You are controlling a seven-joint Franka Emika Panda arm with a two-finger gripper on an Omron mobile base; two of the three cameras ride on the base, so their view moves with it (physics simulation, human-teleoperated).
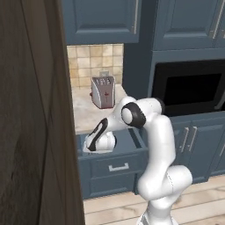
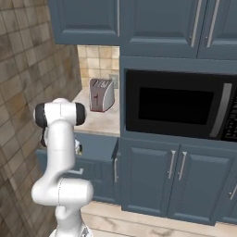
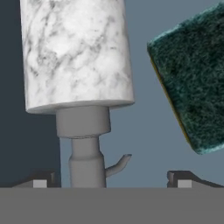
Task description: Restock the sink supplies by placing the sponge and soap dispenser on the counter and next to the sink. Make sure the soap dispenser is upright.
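Gripper (image 3: 112,181): jaws spread wide, nothing between them; the two dark fingertips (image 3: 40,180) stand at either side of the hand view's lower edge. In the left base view the hand reaches down into an open drawer (image 1: 136,139) below the counter (image 1: 83,110).

Soap dispenser (image 3: 78,65): directly ahead of the gripper, lying on the drawer floor, pump end toward the hand. Marbled white cylinder body, grey neck and pump with a small curved spout. The pump sits nearer the left fingertip than the right, so the bottle is off-centre in the opening.

Sponge (image 3: 192,74): ahead and to the right of the gripper, dark green scouring face up, a thin yellow edge showing; apart from the dispenser.

Toaster (image 1: 103,91): on the counter, beyond and above the hand.

Handling note: judged step is grasping the dispenser. Shift toward the bottle to centre it, advance past the narrow pump and close on the wide body; the neck looks a poor hold. Avoid nudging the sponge.
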